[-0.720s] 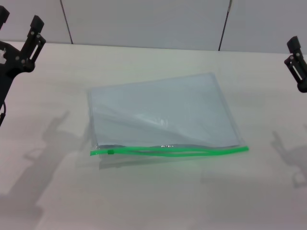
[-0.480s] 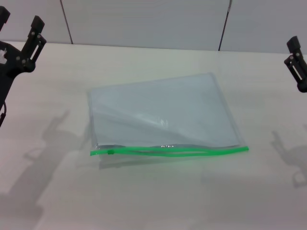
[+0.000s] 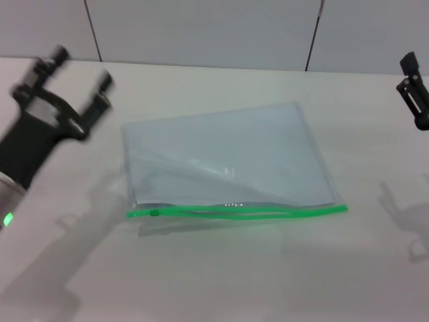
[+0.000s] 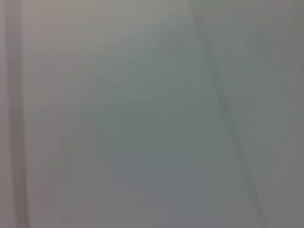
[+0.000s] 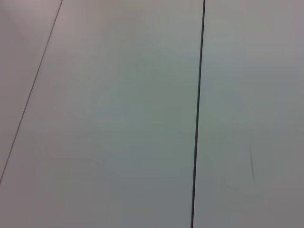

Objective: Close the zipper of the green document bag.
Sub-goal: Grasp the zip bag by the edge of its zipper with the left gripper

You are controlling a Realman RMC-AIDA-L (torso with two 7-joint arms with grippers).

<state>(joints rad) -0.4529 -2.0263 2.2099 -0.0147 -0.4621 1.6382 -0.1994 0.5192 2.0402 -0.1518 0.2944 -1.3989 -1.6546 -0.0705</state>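
The green document bag (image 3: 228, 157), a flat translucent blue-grey pouch, lies on the table in the head view. Its zipper (image 3: 255, 212) runs as a bright green strip along the near edge, and the small darker slider (image 3: 155, 213) sits near the strip's left end. The strip gapes slightly along its middle. My left gripper (image 3: 83, 66) hovers open above the table, just left of the bag's far left corner, holding nothing. My right gripper (image 3: 417, 94) stays at the far right edge, well away from the bag. Neither wrist view shows the bag.
The pale table (image 3: 221, 275) extends around the bag on all sides. A grey panelled wall (image 3: 201, 30) with dark seams stands behind it. Both wrist views show only that wall (image 5: 118, 114).
My left arm has swung in from the far left toward the bag's left side. The bag and the right arm have not moved.
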